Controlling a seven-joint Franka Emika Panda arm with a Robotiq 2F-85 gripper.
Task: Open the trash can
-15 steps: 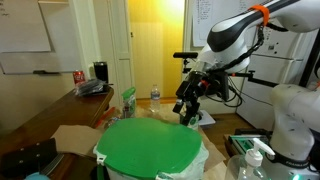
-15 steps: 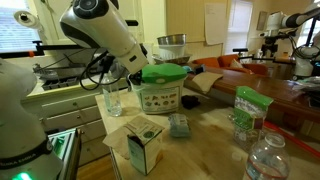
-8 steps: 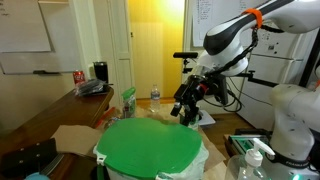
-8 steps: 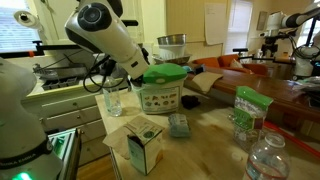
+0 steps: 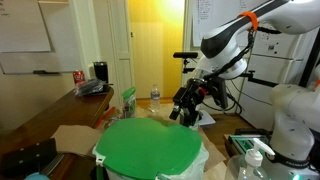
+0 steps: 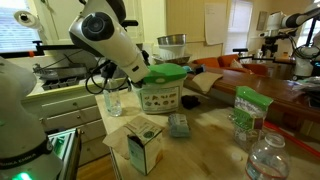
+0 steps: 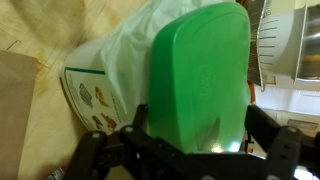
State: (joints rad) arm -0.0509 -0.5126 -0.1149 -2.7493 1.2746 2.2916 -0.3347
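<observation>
The trash can has a wide, glossy green lid (image 5: pixel 152 148) with a white bag liner (image 5: pixel 215 160) round its rim. It also shows in an exterior view (image 6: pixel 164 72) and fills the wrist view (image 7: pixel 200 70). My gripper (image 5: pixel 181 114) hangs just above the lid's far edge. In the wrist view its two dark fingers (image 7: pixel 200 128) are spread wide, one on each side of the lid's near end, with nothing held. In an exterior view the arm (image 6: pixel 115 40) hides the fingers against the lid's side.
A clear pump bottle, a small carton (image 6: pixel 143 146), a green bag (image 6: pixel 248 110) and a water bottle (image 6: pixel 268 160) stand on the wooden counter. A metal bowl (image 6: pixel 172 45) sits behind the can. Flat cardboard (image 5: pixel 75 138) lies beside the lid.
The gripper has moved down and slightly sideways toward the lid's edge. The lid has not moved.
</observation>
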